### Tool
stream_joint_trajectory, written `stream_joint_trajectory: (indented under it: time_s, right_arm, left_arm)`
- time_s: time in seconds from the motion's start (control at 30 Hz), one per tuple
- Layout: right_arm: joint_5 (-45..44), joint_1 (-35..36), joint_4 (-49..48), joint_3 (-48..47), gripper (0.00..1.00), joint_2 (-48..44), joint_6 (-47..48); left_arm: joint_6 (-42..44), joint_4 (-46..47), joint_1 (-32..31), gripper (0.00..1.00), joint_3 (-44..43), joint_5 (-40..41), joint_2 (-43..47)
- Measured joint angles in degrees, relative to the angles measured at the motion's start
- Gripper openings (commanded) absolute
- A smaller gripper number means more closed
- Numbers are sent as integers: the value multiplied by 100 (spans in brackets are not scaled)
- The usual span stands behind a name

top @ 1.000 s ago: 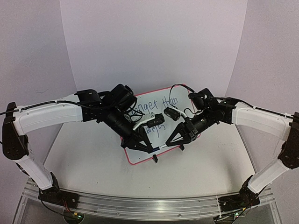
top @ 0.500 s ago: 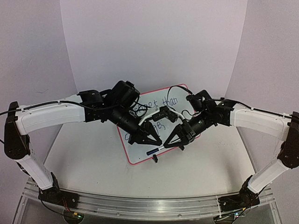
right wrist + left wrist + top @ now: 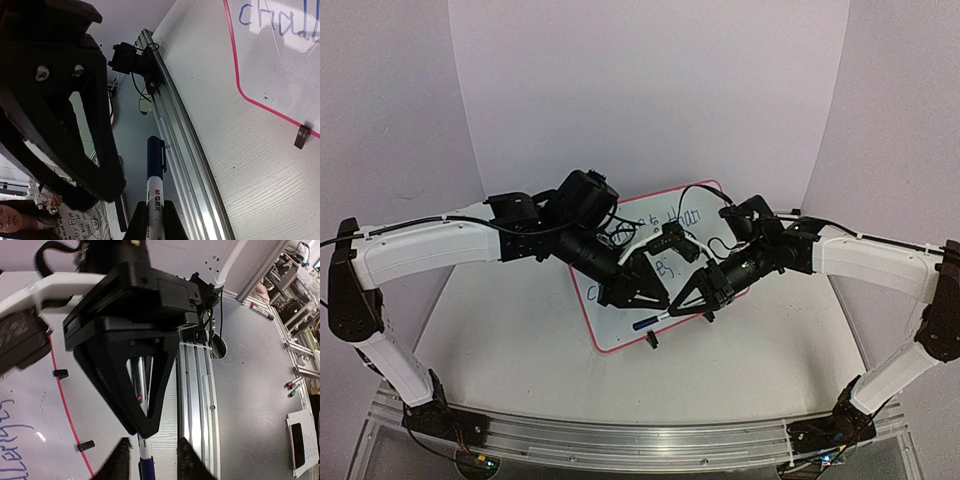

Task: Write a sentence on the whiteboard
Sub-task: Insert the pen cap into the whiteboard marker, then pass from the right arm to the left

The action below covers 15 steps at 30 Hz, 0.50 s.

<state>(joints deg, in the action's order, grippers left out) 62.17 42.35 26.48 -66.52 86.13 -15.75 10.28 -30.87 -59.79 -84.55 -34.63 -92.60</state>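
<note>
Top external view has the whiteboard lying flat on the table, its blue sentence half hidden under both arms, while the right hand is clenched on a white marker whose blue cap sits just clear of the parted fingers of the released left hand.

The whiteboard, white with a thin red-pink rim and small black clip feet, lies flat and askew on the table, midway across and nearer its far edge. The sentence, blue handwriting in two lines, is largely hidden.
</note>
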Motion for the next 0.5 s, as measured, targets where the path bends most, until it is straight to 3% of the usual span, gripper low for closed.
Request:
stream_joint_trajectory:
  time_s: [0.07,0.2,0.37,0.5]
  right_arm:
    - [-170,-35,-42,72,0,-76,-22]
    - [-444,-262,-293,328,0,-444,-188]
    - [-649,-483,-979,592,0,-925,-573]
    - [-680,-476,-1419,667,0,-1084,-839]
  left_arm:
    - [-61,48,63,50,173,98,131]
    - [-442,240,455,63,800,208,669]
    - [-1611,1320,1104,67,1821,96,1447]
    - [-2430,2205,1108,70,2162,-282,1528]
